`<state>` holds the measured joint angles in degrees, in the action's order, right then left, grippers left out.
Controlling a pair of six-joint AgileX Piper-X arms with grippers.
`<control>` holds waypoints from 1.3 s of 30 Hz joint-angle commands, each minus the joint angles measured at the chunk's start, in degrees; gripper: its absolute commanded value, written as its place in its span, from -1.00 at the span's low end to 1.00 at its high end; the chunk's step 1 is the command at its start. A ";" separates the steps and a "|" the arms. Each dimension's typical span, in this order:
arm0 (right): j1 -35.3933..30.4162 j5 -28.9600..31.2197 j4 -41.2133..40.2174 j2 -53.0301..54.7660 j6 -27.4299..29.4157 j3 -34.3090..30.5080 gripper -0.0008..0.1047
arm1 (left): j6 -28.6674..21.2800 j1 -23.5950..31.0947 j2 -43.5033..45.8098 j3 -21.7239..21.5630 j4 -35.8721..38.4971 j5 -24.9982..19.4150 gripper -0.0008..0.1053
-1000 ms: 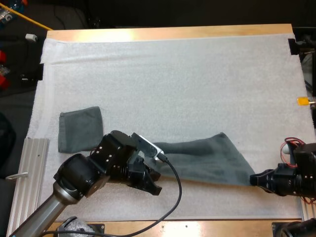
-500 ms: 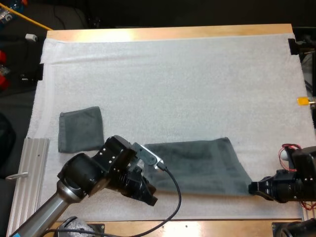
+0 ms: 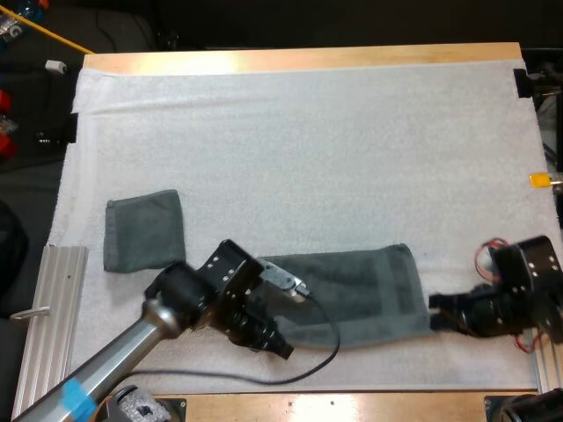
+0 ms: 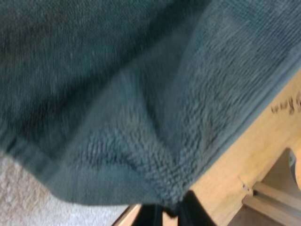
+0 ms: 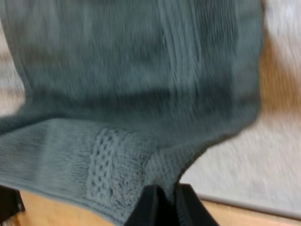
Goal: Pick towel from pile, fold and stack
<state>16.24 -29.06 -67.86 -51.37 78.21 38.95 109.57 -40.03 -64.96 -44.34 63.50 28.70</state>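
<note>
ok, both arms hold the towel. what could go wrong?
1. Left gripper pinches just the towel's corner tip; it might slip from the jaws mid-fold.
2. Right gripper sits farther forward than left, so the fold may skew.
3. Left arm runs close by the folded towel; a swing could nudge it.

Looks down on a pale wooden tabletop (image 3: pixel 299 59), with a bright glare along its far strip. Carries a white mat (image 3: pixel 352 158), finely textured, over nearly the whole surface, with bare wood left at the far and near edges. Borders a ribbed aluminium rail (image 3: pixel 48 299) at the near left.
</note>
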 commanded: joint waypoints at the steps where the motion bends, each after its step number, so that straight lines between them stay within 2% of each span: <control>1: 0.14 0.16 2.37 -1.58 -0.76 0.12 -0.99 | 0.30 -0.02 -1.70 0.00 -1.16 0.19 -0.98; 5: 0.14 0.16 6.34 -7.49 -1.75 0.12 -0.99 | 0.30 1.37 -6.51 0.00 -3.69 -0.49 -0.98; 11: 0.14 0.16 14.57 -14.65 -5.58 0.12 -0.99 | 0.30 7.92 -11.07 0.00 -8.10 -0.45 -0.98; 14: 0.14 0.16 18.08 -17.46 -7.47 0.12 -0.99 | 0.30 11.29 -12.36 0.00 -10.47 0.87 -0.98; 18: 0.14 0.21 22.65 -20.41 -9.90 0.12 -0.99 | 0.81 14.26 -15.12 0.00 -14.87 4.95 -0.98; 23: 0.14 1.51 26.83 -21.79 -13.24 0.12 -0.99 | 1.59 15.33 -18.51 0.00 -16.97 5.48 -0.98; 31: 0.03 3.58 29.94 -21.79 -13.87 0.12 -0.99 | 1.59 15.37 -19.05 0.00 -16.96 -1.77 -0.98; 36: 0.03 4.11 30.37 -21.79 -13.84 0.12 -0.99 | 1.59 15.37 -19.05 0.00 -16.96 -4.84 -0.98; 39: 0.03 4.53 30.30 -21.79 -13.84 0.12 -0.99 | 1.49 15.37 -19.05 0.00 -17.16 -4.97 -0.98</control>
<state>16.24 -24.97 -37.59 -73.15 64.53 38.95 110.88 -24.59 -84.27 -44.28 46.39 24.78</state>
